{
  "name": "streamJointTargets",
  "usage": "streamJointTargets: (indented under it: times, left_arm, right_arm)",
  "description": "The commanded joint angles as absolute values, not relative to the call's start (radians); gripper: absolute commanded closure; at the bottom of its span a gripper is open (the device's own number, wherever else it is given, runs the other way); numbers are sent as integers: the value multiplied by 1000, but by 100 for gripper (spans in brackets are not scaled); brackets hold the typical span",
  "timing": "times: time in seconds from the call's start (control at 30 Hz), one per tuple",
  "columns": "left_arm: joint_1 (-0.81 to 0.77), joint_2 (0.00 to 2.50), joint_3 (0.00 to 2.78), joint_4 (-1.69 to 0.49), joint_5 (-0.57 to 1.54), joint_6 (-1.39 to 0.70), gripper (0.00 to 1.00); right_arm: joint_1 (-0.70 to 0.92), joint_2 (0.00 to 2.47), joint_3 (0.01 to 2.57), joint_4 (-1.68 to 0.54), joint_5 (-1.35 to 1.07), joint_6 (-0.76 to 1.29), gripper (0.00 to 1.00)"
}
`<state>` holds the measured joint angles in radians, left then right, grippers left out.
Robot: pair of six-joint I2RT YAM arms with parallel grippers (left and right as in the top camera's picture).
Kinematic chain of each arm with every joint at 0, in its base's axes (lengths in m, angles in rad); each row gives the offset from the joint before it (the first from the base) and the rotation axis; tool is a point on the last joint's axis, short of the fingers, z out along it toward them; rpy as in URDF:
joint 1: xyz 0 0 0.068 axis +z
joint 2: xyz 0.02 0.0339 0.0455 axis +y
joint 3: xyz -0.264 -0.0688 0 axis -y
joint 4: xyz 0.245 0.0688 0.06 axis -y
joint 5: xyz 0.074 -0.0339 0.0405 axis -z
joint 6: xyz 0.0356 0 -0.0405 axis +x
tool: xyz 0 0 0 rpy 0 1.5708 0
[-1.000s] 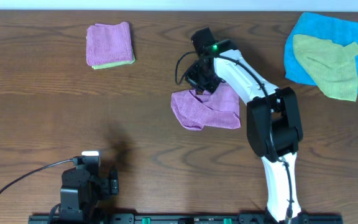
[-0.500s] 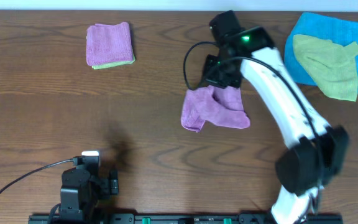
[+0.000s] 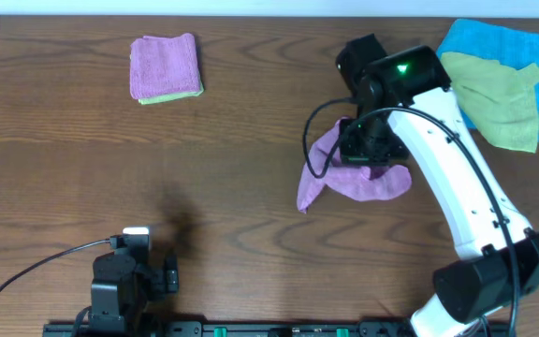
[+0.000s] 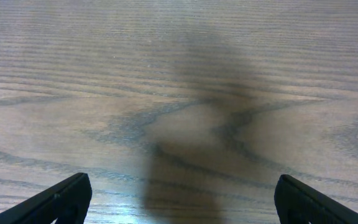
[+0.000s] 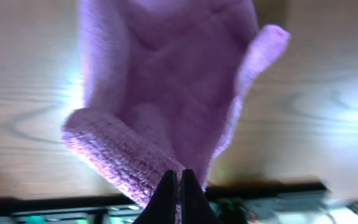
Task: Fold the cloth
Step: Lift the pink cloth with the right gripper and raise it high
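Note:
The purple-magenta cloth hangs crumpled from my right gripper over the table, right of the middle. In the right wrist view the cloth droops below the shut fingertips, which pinch its edge. No white tag shows. My left gripper is open and empty above bare wood; in the overhead view the left arm sits at the front left, far from the cloth.
A folded purple cloth on a yellow-green one lies at the back left. A bright blue cloth with a yellow-green cloth on it lies at the back right, close to the right arm. The table is brown wood.
My right arm has carried the cloth to the right and lifted it, so it hangs and trails more than before. The left arm has not moved.

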<state>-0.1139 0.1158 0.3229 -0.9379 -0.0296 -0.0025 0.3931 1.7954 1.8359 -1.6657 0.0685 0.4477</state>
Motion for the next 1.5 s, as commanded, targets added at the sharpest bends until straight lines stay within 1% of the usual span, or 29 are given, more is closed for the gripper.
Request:
streamJointTargets:
  times: [0.0, 0.13, 0.23, 0.4, 0.53, 0.7, 0.83, 0.97, 1.07, 1.2, 1.33, 1.47]
  left_arm:
    - [-111, 111, 303, -987, -33, 0, 5]
    - [-111, 111, 303, -987, -33, 0, 5]
    - [-111, 111, 303, -987, -33, 0, 5]
    - [-111, 111, 303, -987, -33, 0, 5]
    - [-111, 111, 303, -987, -33, 0, 5]
    - [-111, 111, 303, -987, -33, 0, 5]
    - [-111, 111, 303, -987, -33, 0, 5]
    - [-111, 111, 303, -987, -33, 0, 5]
    - [-111, 111, 303, -987, -33, 0, 5]
    - [-111, 111, 303, -987, -33, 0, 5]
    - [-111, 111, 303, -987, -33, 0, 5]
    - [-111, 111, 303, -987, -33, 0, 5]
  right_arm:
    - [392, 1792, 1776, -1697, 221, 416, 99]
    - [392, 1792, 1659, -1698, 237, 393, 99]
    - [392, 1792, 1562, -1696, 293, 397, 99]
    - [371, 1792, 1493, -1695, 439, 479, 99]
    - [324, 1773, 1493, -1670, 441, 479, 99]
    - [257, 1745, 1493, -1545, 432, 477, 99]
    - [242, 1745, 1499, -1473, 315, 462, 99]
    - [245, 1745, 1567, -1432, 231, 428, 99]
    - [244, 1745, 1682, -1428, 182, 397, 99]
    - [244, 1745, 1852, -1391, 176, 352, 99]
    - [243, 1745, 1971, -1281, 187, 339, 99]
    - [257, 1740, 2035, -1301, 163, 355, 99]
